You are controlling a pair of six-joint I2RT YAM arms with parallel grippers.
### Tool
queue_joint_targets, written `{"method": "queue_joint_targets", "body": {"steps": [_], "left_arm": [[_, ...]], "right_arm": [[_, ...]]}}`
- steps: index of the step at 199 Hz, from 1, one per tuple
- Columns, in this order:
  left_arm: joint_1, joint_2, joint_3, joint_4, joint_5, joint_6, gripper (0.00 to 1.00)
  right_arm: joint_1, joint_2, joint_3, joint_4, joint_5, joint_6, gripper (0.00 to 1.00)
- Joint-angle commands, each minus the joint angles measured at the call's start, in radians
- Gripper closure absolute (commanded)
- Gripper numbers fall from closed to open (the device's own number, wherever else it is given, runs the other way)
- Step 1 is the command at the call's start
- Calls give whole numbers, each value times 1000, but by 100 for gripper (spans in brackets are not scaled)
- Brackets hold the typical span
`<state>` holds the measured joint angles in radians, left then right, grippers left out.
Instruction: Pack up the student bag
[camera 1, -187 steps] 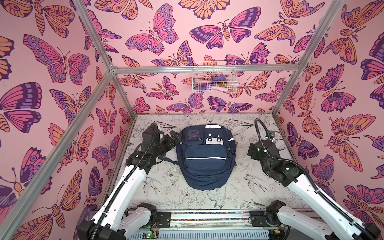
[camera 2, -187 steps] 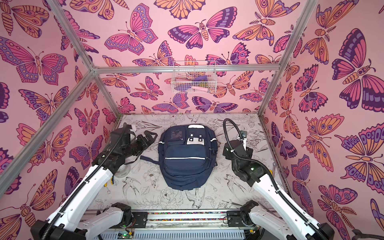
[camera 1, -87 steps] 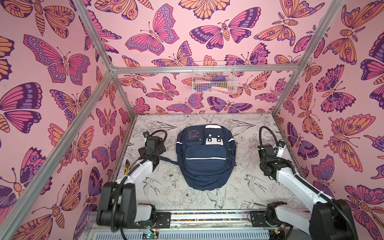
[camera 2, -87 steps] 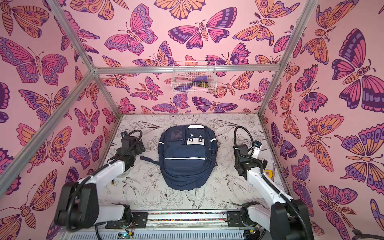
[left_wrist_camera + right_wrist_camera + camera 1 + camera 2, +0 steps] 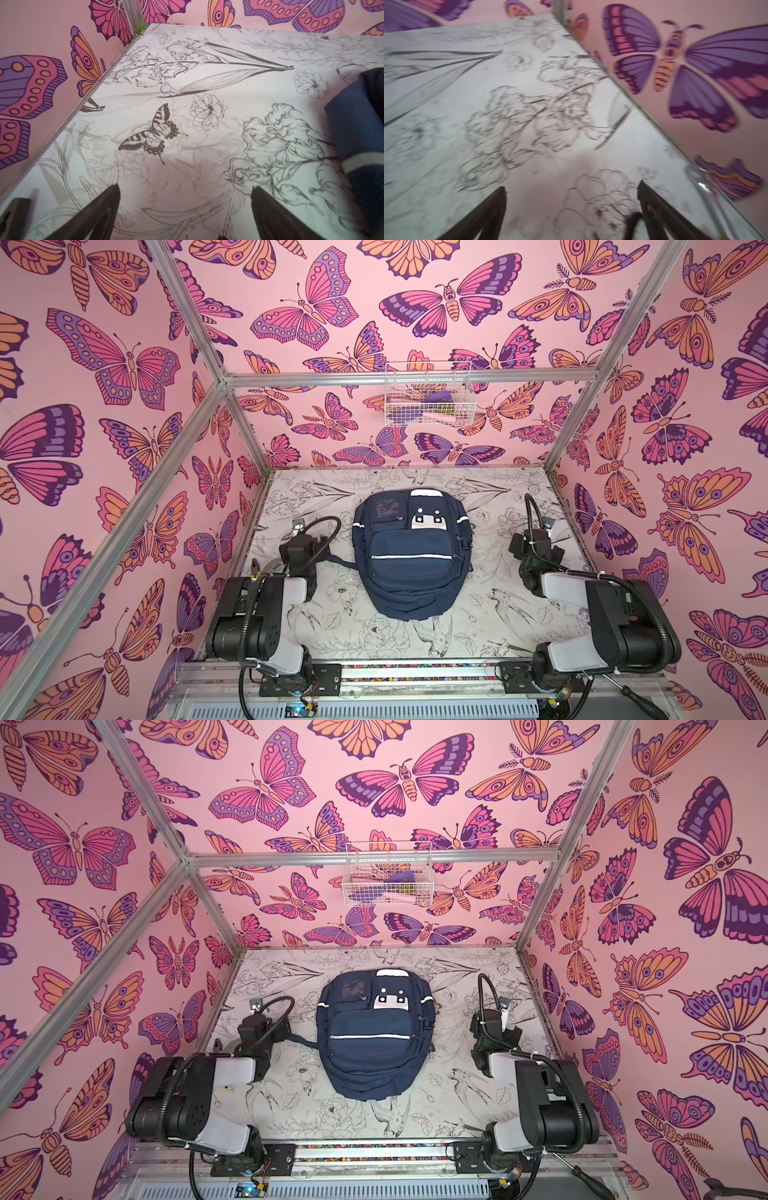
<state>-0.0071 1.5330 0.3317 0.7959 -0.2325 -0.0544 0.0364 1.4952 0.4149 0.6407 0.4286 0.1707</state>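
Jaws on the left arm (image 5: 291,589) and right arm (image 5: 561,589) gape empty; both have folded back beside the student bag (image 5: 411,564), closed on the table (image 5: 490,614); packing looks finished.

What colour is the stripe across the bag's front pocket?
White; the stripe on the student bag shows best in a top view.

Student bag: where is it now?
In both top views the student bag lies flat at the middle of the table, roughly in line with the wire basket hung on the back wall.
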Motion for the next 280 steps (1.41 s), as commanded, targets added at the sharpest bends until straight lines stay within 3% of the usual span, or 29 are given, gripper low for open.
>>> {"method": "queue_joint_targets", "body": {"steps": [1,8,15,24,38,52,65,84,280], "left_arm": [[16,-3,20,113,61,3,0],[14,33,8,207,66,26,0],[15,15,15,145,68,11,0],[16,-8,32,79,71,4,0],[17,29,9,192,69,23,0],[17,1,28,106,70,14,0],[12,20,12,169,66,25,0],[7,9,7,168,43,15,0],[-1,22,37,127,81,46,0]], "right_arm": [[-10,57,-46,320,-216,-90,1],[-10,28,-27,223,-216,-82,1],[-10,8,-2,132,-217,-81,1],[-10,32,-23,212,-214,-82,1],[-10,47,-35,266,-215,-85,1],[-10,28,-27,224,-219,-86,1],[-9,5,-15,158,-223,-88,1],[-9,12,-37,219,-233,-98,1],[-8,7,-25,187,-223,-91,1]]}}
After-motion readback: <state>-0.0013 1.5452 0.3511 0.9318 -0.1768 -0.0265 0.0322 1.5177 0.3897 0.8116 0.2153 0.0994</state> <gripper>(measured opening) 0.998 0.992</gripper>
